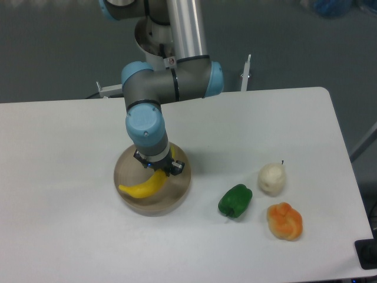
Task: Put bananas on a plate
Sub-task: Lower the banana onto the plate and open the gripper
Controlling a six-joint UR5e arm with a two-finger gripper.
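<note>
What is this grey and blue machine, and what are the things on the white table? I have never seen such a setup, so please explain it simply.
The machine is a robot arm with a two-finger gripper at its end. There is one picture, taken by a fixed camera looking down at the table from the front. The gripper is shut on a yellow banana, holding it over a round beige plate. Whether the banana already touches the plate cannot be told. To the right of the plate, apart from it, lie a green pepper, a whitish pear-shaped fruit and a lumpy orange fruit. The arm touches none of these three.
</note>
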